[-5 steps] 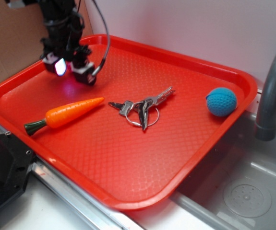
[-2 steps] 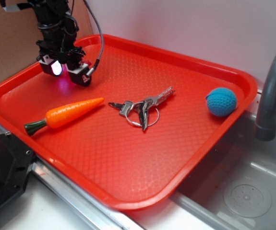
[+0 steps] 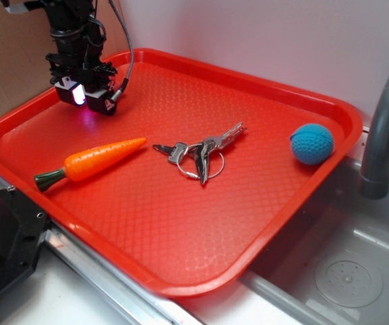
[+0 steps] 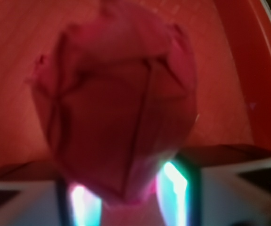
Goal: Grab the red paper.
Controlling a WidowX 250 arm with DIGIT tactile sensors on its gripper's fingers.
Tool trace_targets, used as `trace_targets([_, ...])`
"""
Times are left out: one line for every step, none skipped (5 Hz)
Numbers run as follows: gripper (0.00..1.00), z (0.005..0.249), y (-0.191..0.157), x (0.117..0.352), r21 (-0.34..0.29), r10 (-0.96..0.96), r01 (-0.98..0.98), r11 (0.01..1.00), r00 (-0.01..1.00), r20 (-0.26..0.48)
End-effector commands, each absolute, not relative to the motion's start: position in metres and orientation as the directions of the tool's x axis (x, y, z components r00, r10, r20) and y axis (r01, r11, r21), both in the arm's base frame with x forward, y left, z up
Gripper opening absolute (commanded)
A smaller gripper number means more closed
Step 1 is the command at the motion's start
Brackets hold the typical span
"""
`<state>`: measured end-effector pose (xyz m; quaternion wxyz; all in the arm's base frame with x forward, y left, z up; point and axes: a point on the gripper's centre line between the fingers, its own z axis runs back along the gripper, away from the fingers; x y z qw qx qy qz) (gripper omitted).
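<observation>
The red paper (image 4: 121,108) is a wrinkled dark red, pinkish wad that fills the middle of the wrist view, sitting between my two lit fingers (image 4: 175,186). My gripper (image 4: 128,190) is closing on its lower part. In the exterior view my gripper (image 3: 89,100) hangs just above the far left corner of the red tray (image 3: 180,230). The wad itself is hidden behind the fingers there.
On the tray lie an orange toy carrot (image 3: 93,162), a bunch of keys (image 3: 197,152) and a blue crocheted ball (image 3: 312,143) at the right rim. A grey faucet (image 3: 383,135) and sink (image 3: 343,271) are to the right. Cardboard (image 3: 11,68) stands behind on the left.
My gripper has moved left and toward the tray's far left corner, with the paper between its fingers. The carrot, keys and ball have not moved.
</observation>
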<state>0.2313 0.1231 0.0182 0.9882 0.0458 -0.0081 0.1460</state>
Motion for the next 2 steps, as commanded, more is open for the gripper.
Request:
trace_targets([0.00,0.0336,0.1208,0.2411,0.089,0.277,-0.283,0.955,0.958,0.073])
trace_targets([0.00,0.0324,0.1184,0.2411,0.086,0.278,-0.283,0.955,0.958,0.066])
